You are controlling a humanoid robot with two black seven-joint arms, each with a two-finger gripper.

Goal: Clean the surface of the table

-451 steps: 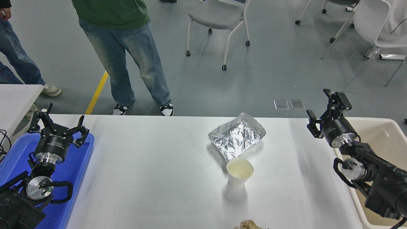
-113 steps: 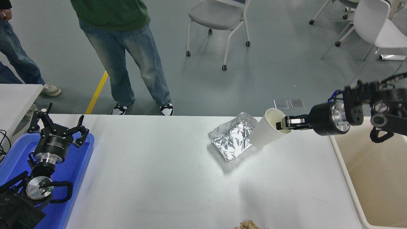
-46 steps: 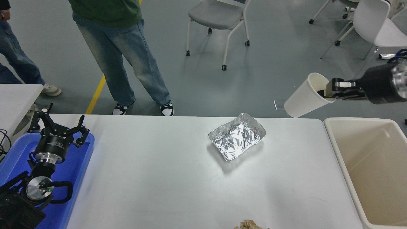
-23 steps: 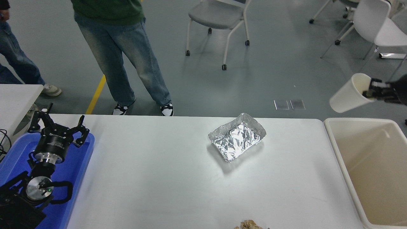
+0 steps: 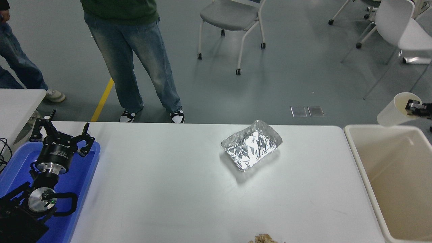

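Over the bin (image 5: 384, 189), your right tool (image 5: 412, 107) is clamped on the cup (image 5: 396, 110)
On the desk (image 5: 168, 189) the foil tray (image 5: 251, 145) and scraps (image 5: 265, 239) remain; left tool (image 5: 60, 135) parked, spread apart

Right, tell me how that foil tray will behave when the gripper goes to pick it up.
The foil tray looks thin and crinkled, so it will probably bend or crumple under a pinch rather than stay stiff. It appears empty, so it is likely very light and may slide on the smooth table surface if nudged. Its low, flat shape makes tipping unlikely.
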